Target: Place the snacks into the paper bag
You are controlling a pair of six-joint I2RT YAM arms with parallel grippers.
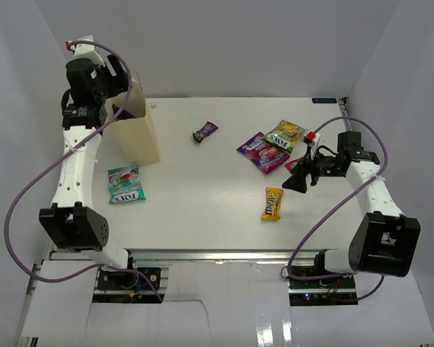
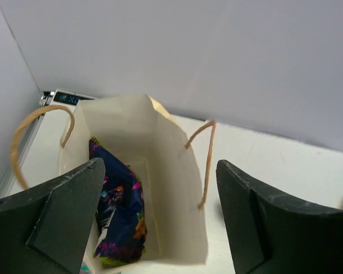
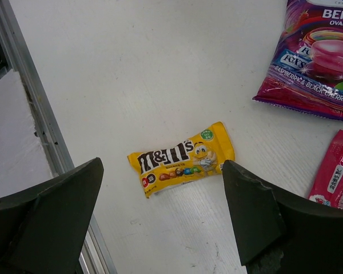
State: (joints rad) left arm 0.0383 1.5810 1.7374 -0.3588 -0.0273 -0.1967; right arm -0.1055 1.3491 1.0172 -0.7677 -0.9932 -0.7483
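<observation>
The paper bag (image 1: 139,130) stands upright at the back left. My left gripper (image 1: 120,88) is open and empty above its mouth (image 2: 160,164). A large purple packet (image 2: 119,217) lies inside the bag (image 2: 171,188). My right gripper (image 1: 298,181) is open and empty, hovering over the yellow packet (image 3: 183,158), which lies flat on the table (image 1: 273,203). On the table are a teal packet (image 1: 124,183), a small dark purple packet (image 1: 205,131), a purple-pink packet (image 1: 260,151), a green-yellow packet (image 1: 286,134) and a red-pink packet (image 3: 337,171), partly hidden by the right gripper in the top view.
White walls close in the table at the back and sides. A metal rail (image 3: 40,131) runs along the table's near edge, close to the yellow packet. The bag's two loop handles (image 2: 207,160) hang at its rim.
</observation>
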